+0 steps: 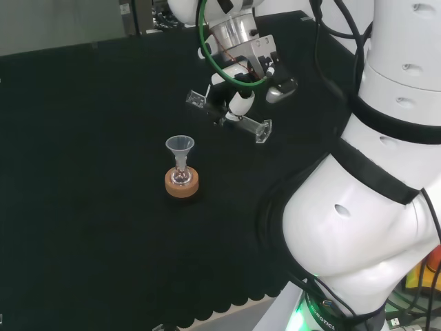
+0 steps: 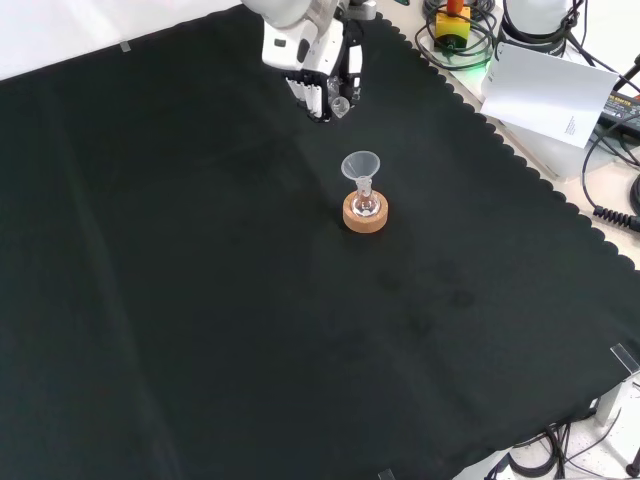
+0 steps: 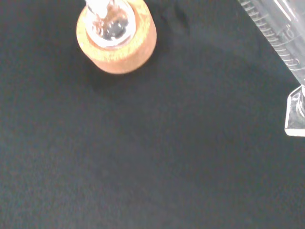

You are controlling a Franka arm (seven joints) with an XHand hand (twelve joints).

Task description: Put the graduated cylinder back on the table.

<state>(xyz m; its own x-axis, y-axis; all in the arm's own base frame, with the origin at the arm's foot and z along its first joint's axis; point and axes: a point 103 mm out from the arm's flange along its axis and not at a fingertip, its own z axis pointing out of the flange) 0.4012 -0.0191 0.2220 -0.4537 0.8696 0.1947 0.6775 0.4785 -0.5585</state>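
Observation:
The clear graduated cylinder (image 1: 234, 117) lies nearly level in the air above the black cloth, its flat base (image 1: 262, 130) toward the arm. The black and white hand (image 1: 242, 88) is shut on its middle, fingers curled round the tube. In the front view the hand (image 2: 318, 75) hangs near the far edge of the cloth, with one end of the cylinder (image 2: 340, 105) poking out below the fingers. The wrist view shows the marked cylinder (image 3: 279, 36) and its foot (image 3: 296, 112) close by, above the cloth.
A small round flask with a clear funnel (image 1: 180, 145) in its neck sits on a cork ring (image 1: 182, 185), left of and nearer than the hand in the head view. The same cork ring (image 2: 365, 214) (image 3: 119, 47) lies just below the hand in the front view. Black cloth (image 2: 200, 300) spreads all round.

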